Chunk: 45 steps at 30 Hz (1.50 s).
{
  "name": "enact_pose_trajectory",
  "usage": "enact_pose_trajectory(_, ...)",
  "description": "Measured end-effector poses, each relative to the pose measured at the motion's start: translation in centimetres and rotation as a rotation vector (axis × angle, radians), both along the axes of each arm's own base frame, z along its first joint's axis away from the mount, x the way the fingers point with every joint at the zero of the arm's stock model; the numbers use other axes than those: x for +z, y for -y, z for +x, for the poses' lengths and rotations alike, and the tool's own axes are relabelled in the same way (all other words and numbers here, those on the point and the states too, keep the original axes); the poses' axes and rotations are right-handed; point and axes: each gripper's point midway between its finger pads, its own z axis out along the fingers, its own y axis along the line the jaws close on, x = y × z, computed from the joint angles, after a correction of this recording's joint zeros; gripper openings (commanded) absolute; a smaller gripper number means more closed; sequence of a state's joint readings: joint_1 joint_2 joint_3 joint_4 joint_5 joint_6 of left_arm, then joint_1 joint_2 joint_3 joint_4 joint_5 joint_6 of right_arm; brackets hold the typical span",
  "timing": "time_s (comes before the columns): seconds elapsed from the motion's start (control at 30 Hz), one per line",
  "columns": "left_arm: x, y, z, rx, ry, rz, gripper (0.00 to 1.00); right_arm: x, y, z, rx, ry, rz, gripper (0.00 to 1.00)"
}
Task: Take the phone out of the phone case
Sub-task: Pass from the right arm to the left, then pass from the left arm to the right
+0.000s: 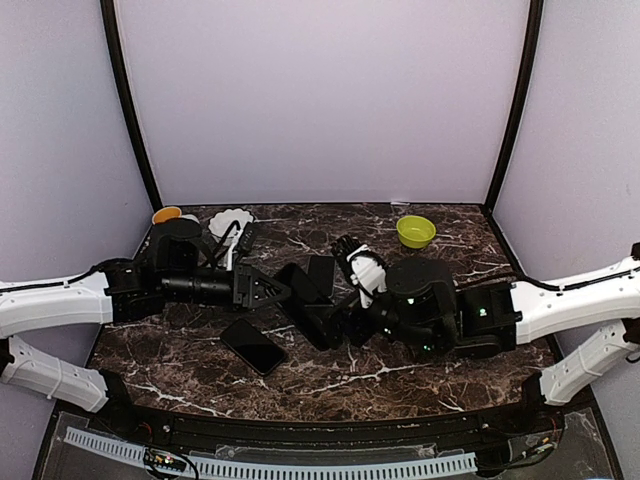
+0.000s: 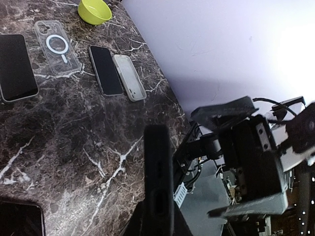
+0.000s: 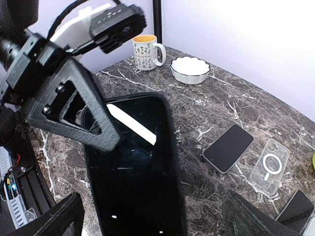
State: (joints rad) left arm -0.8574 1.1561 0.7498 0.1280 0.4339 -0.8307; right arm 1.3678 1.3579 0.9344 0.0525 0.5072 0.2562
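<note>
Facing the spread right pincer (image 3: 155,216), the phone's (image 3: 133,177) screen shows there alone; left pincer (image 1: 282,291) pinches phone case (image 2: 157,172).

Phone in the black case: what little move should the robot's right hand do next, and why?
Probably close the right gripper on the near end of the cased phone. Its jaws stand wide open on either side of it, while the left gripper is shut on the far end. A second hold looks needed before the two can be pulled apart.

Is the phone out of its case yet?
No, in: the right wrist view shows the case rim wrapped around the phone screen.
</note>
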Motion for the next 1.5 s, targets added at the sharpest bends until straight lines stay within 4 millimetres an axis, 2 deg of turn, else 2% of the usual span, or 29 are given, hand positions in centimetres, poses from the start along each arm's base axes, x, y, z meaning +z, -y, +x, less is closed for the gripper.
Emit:
enact_pose_trajectory(0.13, 1.5, -1.3, -0.2, 0.010, 0.086, 0.038, 0.00, 2.9, 2.0, 1.6, 0.003, 0.009, 0.068, 0.99)
enact_pose_trajectory(0.23, 3.7, -2.1, -0.3, 0.012, 0.183, 0.045, 0.00, 4.7, 3.8, 2.5, 0.031, 0.020, 0.107, 0.99)
enact_pose_trajectory(0.4, 7.0, -3.5, -1.1, -0.007, 0.356, 0.039, 0.00, 5.8, 4.9, 2.6, 0.127, 0.002, 0.152, 0.99)
enact_pose_trajectory(0.7, 9.1, -4.2, -2.0, -0.050, 0.522, 0.026, 0.00, 4.2, 4.3, 0.5, 0.274, -0.097, 0.227, 0.99)
enact_pose_trajectory(0.8, 10.8, -4.2, -2.5, -0.057, 0.569, -0.030, 0.00, 5.4, 4.0, -0.2, 0.318, -0.103, 0.275, 0.99)
enact_pose_trajectory(1.0, 15.2, -4.4, -3.9, -0.075, 0.672, -0.181, 0.00, 9.5, 3.7, -2.6, 0.462, -0.076, 0.415, 0.99)
enact_pose_trajectory(1.2, 17.4, -4.0, -4.9, -0.115, 0.710, -0.281, 0.00, 12.2, 2.5, -3.8, 0.569, -0.061, 0.486, 0.98)
enact_pose_trajectory(1.27, 17.8, -3.9, -5.1, -0.129, 0.717, -0.305, 0.00, 13.1, 1.7, -3.9, 0.602, -0.059, 0.503, 0.94)
enact_pose_trajectory(1.33, 18.1, -3.7, -5.3, -0.141, 0.717, -0.324, 0.00, 13.9, 1.1, -4.1, 0.630, -0.056, 0.519, 0.86)
enact_pose_trajectory(1.5, 18.1, -3.1, -5.2, -0.163, 0.709, -0.349, 0.00, 15.1, -0.2, -4.4, 0.690, -0.069, 0.546, 0.54)
